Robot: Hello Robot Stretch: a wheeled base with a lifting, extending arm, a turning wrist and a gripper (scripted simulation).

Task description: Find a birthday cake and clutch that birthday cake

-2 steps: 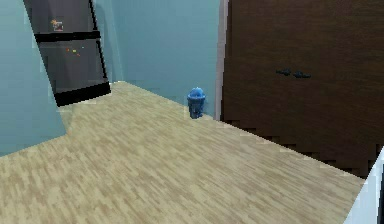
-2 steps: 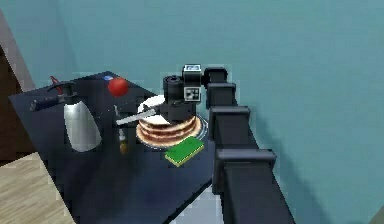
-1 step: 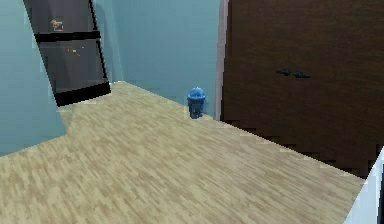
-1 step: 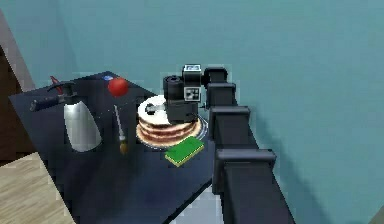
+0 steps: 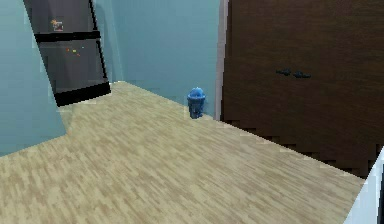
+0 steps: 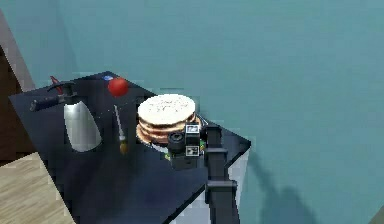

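A round layered cake [image 6: 165, 113] with a pale top and brown and white bands stands on a dark tabletop [image 6: 110, 185] in the arm side view. The dark arm [image 6: 218, 190] rises from the bottom edge to the cake's right side. My gripper [image 6: 172, 147] sits at the cake's near right edge, beside the two white marker squares. The cake rests on the table at the gripper's far end, so I cannot tell whether the gripper holds anything.
On the same table are a red ball [image 6: 118, 87], a silver cone-shaped vessel [image 6: 81, 127], a thin stick-like tool [image 6: 121, 130] and a dark object [image 6: 47, 102]. The forward view has wood floor [image 5: 150, 170], a small blue object [image 5: 196, 102], a dark brown door [image 5: 300, 80] and a dark cabinet [image 5: 70, 50].
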